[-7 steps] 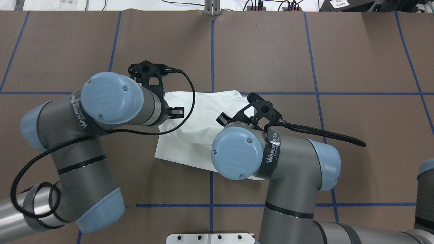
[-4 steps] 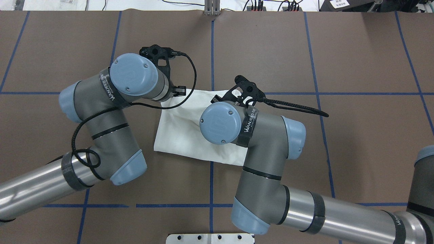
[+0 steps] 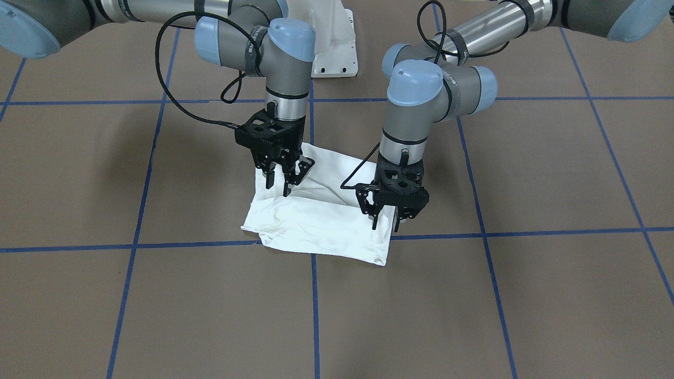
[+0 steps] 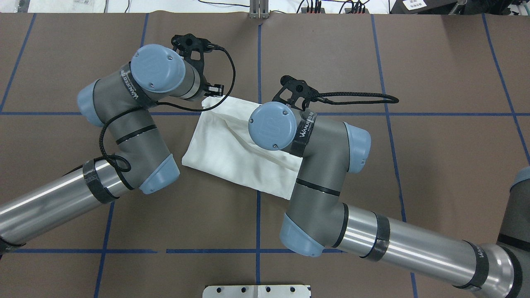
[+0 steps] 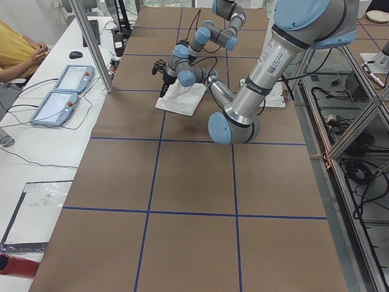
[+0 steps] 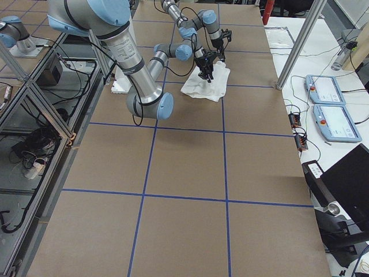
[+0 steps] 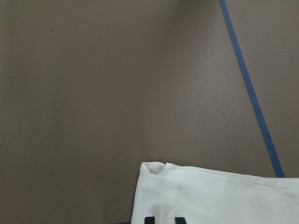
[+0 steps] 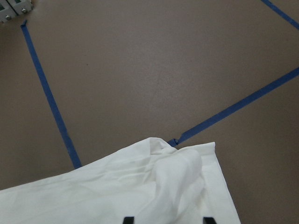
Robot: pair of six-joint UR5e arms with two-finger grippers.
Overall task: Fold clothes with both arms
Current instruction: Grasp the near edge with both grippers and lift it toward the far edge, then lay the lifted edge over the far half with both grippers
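Under the right tool (image 3: 278,187) and the left tool (image 3: 386,226), a folded white shirt (image 3: 321,221) lies on the brown counter (image 3: 158,305); both tools hang with fingers spread, gripping nothing.

A folded white shirt (image 6: 206,85) lies on the brown, blue-taped desk (image 6: 184,219) in the upper middle of the frame. The large near arm (image 6: 141,81) and the small far arm (image 6: 193,20) come in from the upper left. Their black jaws point down over the shirt. Two teach pendants (image 6: 324,89) lie at the right.
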